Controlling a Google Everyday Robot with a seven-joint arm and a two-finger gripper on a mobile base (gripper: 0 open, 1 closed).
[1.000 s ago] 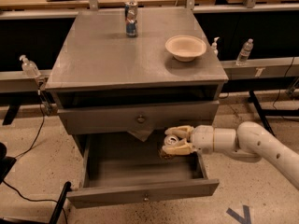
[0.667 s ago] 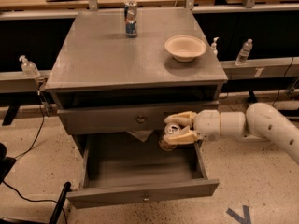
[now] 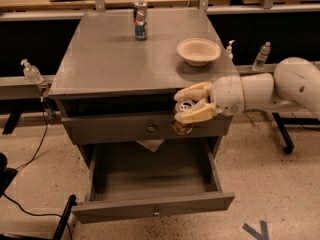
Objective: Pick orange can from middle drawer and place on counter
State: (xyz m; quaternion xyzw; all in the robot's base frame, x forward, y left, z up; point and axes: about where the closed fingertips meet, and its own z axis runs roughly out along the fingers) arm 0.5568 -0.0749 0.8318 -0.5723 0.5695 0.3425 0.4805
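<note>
My gripper (image 3: 180,106) is shut on the orange can (image 3: 182,128), holding it in front of the cabinet just below the front right edge of the counter (image 3: 120,59). The can's silver top shows between the cream fingers (image 3: 195,90), and its dark orange-brown body shows under the lower one. The middle drawer (image 3: 150,179) is pulled out below, and nothing shows inside it. The white arm comes in from the right.
A tall blue-and-silver can (image 3: 140,20) stands at the counter's back. A cream bowl (image 3: 198,50) sits at its right side. The upper drawer front (image 3: 120,129) is closed behind the can. Bottles (image 3: 261,56) stand on a ledge at right, and a sanitiser bottle (image 3: 31,72) stands at left.
The gripper has risen with the orange can out of the middle drawer, up to just under the counter's front edge.
</note>
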